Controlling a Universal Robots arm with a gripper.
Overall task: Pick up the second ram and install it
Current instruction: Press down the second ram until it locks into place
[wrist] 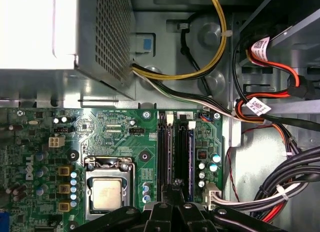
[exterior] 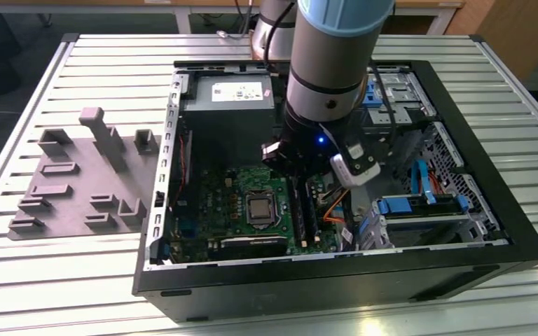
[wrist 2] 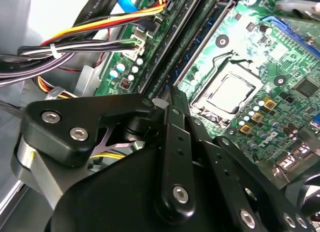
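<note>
End effector (wrist: pixel 176 199) directly above second ram (wrist: pixel 183 157)

Exterior view: bright, even overhead light, glare streaks on the ribbed metal counter (exterior: pixel 82 280) near the front edge. Computer case (exterior: pixel 344 280) interior sits in shadow under the arm. First wrist view: power supply (wrist: pixel 35 27) top blown out white; motherboard (wrist: pixel 115 137) sharp. Second wrist view: hand (wrist 2: pixel 170 142) linkage close and soft, upper corner overexposed, board in focus.
</note>
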